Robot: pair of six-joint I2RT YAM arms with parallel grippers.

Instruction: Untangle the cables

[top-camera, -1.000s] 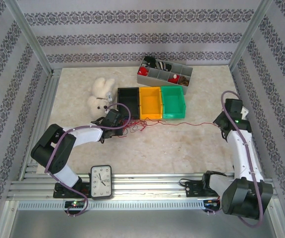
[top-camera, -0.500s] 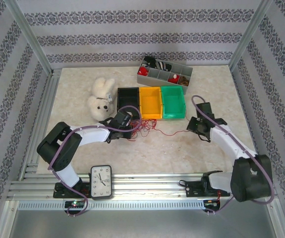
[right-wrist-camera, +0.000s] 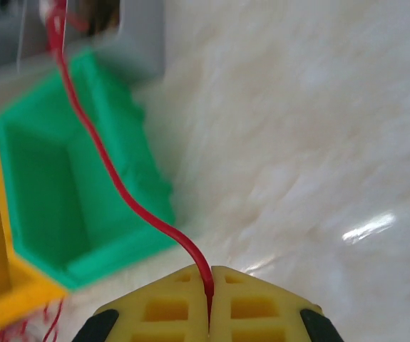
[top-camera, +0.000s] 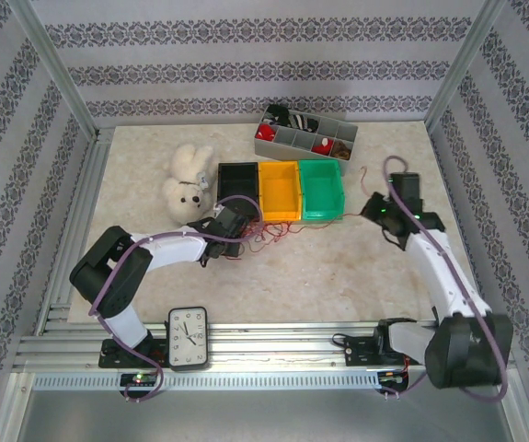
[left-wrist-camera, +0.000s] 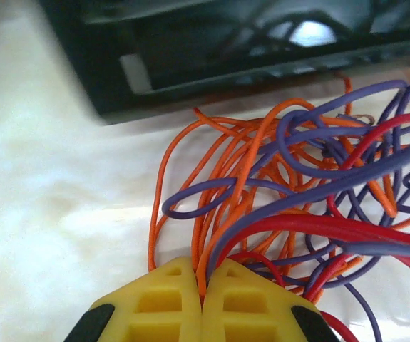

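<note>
Pale marbled desk [top-camera: 338,276]. Far centre: three open bins touching in a row, black bin [top-camera: 237,181] on the left, yellow bin [top-camera: 280,190] in the middle, green bin [top-camera: 320,188] on the right. Just beyond them is a grey divided organizer [top-camera: 292,150], set slightly askew, with small red and dark items in some compartments. White plush toy [top-camera: 187,180] just left of the black bin. Analog clock [top-camera: 188,337] on the metal rails at the near edge, left of centre.
</note>
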